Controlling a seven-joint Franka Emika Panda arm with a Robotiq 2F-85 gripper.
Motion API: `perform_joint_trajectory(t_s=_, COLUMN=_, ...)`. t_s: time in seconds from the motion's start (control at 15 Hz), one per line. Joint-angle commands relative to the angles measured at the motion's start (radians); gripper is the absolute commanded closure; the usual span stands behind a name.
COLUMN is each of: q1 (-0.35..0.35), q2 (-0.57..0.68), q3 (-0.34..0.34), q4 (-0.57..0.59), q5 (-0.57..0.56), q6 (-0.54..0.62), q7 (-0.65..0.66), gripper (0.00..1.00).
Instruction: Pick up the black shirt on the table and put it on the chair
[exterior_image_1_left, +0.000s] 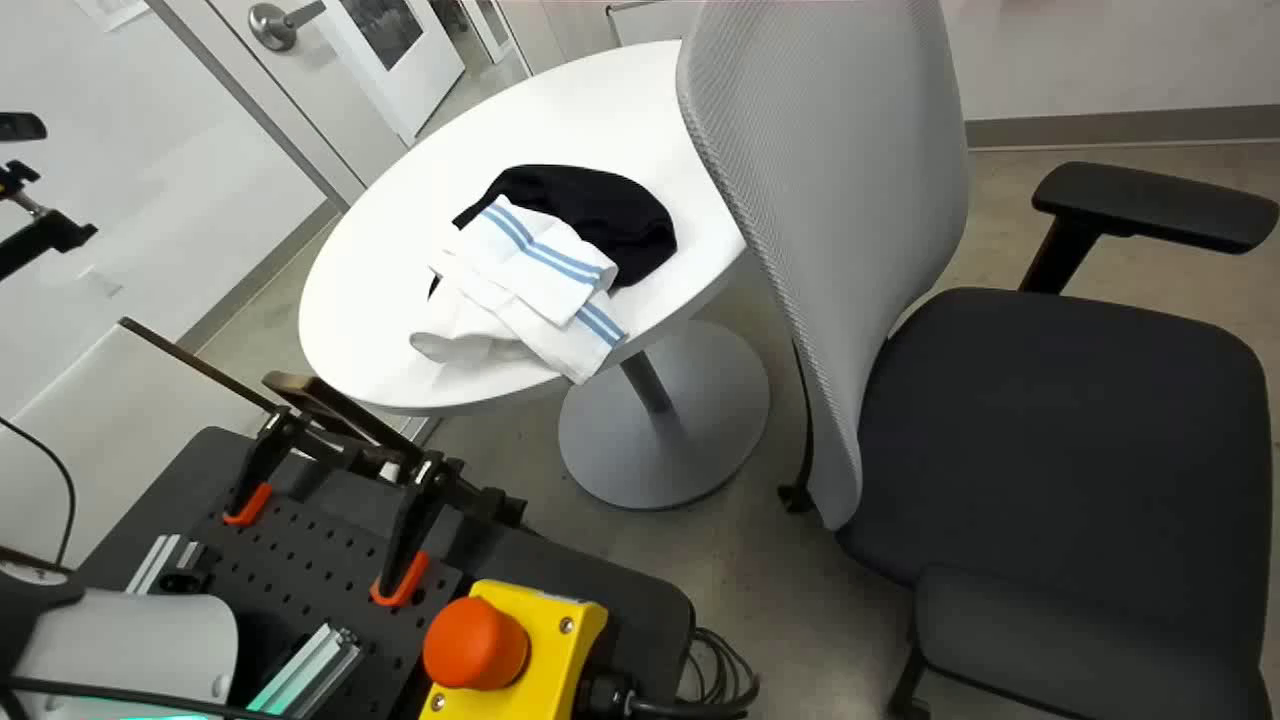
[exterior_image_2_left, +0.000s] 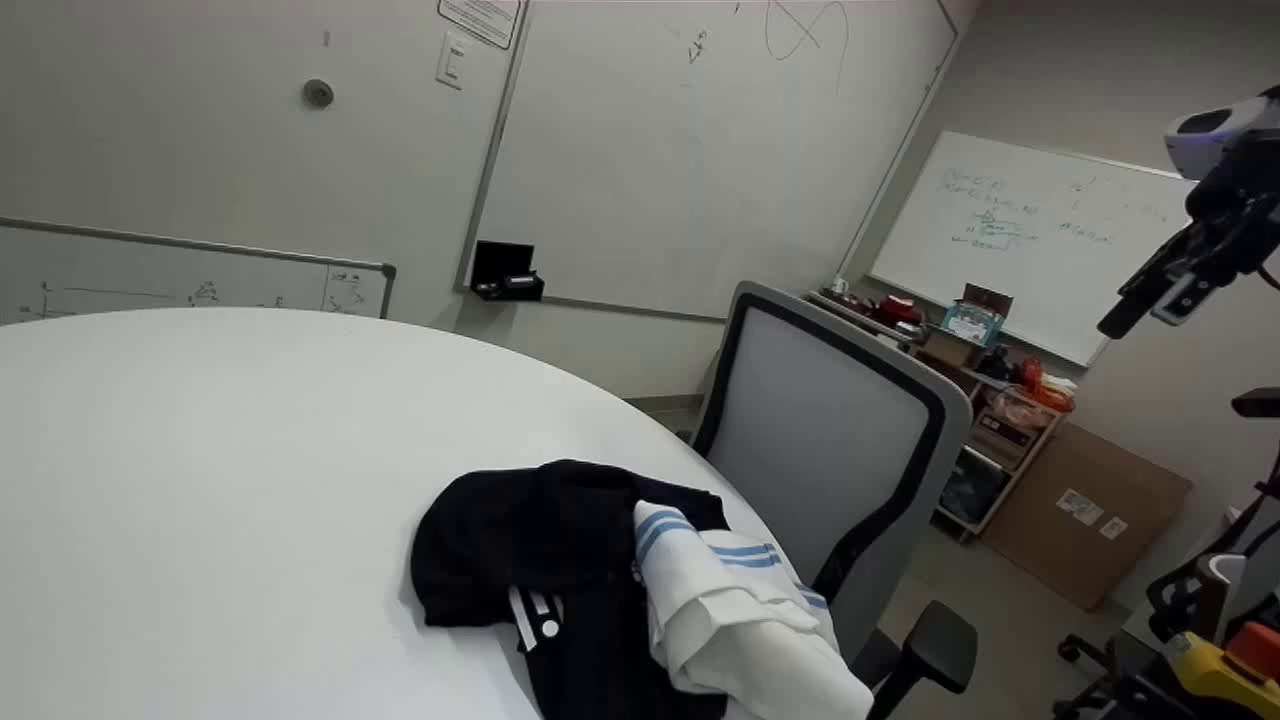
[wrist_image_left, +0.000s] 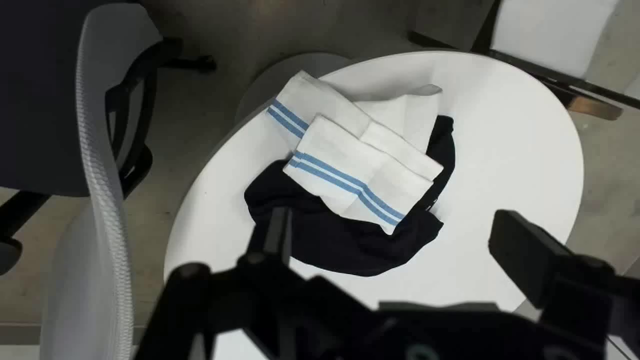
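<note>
The black shirt (wrist_image_left: 350, 250) lay crumpled on the white table (wrist_image_left: 520, 150), below the pincer (wrist_image_left: 395, 237) and well apart from it. On top of the shirt, likewise beneath the pincer, rested a folded white cloth (wrist_image_left: 370, 165) with blue stripes, one corner reaching past the table's rim. The pincer stood released, its fingers (wrist_image_left: 525, 260) spread wide; in the wrist view most of the shirt showed in the space between them. In an exterior view the arm (exterior_image_2_left: 1210, 145) held the pincer well above the tabletop's level, fingertips pointing mostly downward. The chair (exterior_image_1_left: 1050, 420), its back close beside the table, stood past the left-hand finger in the wrist view.

The cloth hid part of the shirt, and the left-hand finger covered a little more near its edge. Above the pincer the arm was cut off by the frame, as was the chair beyond that finger. In the wrist view the pincer's body made dark, blurred shapes.
</note>
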Motion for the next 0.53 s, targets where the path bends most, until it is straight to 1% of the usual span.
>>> perform_joint_trajectory(t_s=0.0, q1=-0.039, q2=0.012, q3=0.037, q4=0.001, q5=0.028, q6=-0.002, q7=-0.022, gripper=0.00)
perform_joint_trajectory(t_s=0.07, q1=-0.055, q2=0.008, q3=0.048, q4=0.014, q5=0.006, q6=-0.043, q7=-0.016, gripper=0.00)
perform_joint_trajectory(t_s=0.13, q1=-0.049, q2=0.010, q3=0.047, q4=0.001, q5=0.029, q6=-0.010, q7=-0.020, gripper=0.00)
perform_joint_trajectory(t_s=0.4, q1=-0.071, q2=0.008, q3=0.063, q4=0.002, q5=0.024, q6=-0.024, q7=-0.016, gripper=0.00)
perform_joint_trajectory(t_s=0.47, q1=-0.067, q2=-0.001, q3=0.053, q4=-0.018, q5=0.060, q6=0.028, q7=-0.002, gripper=0.00)
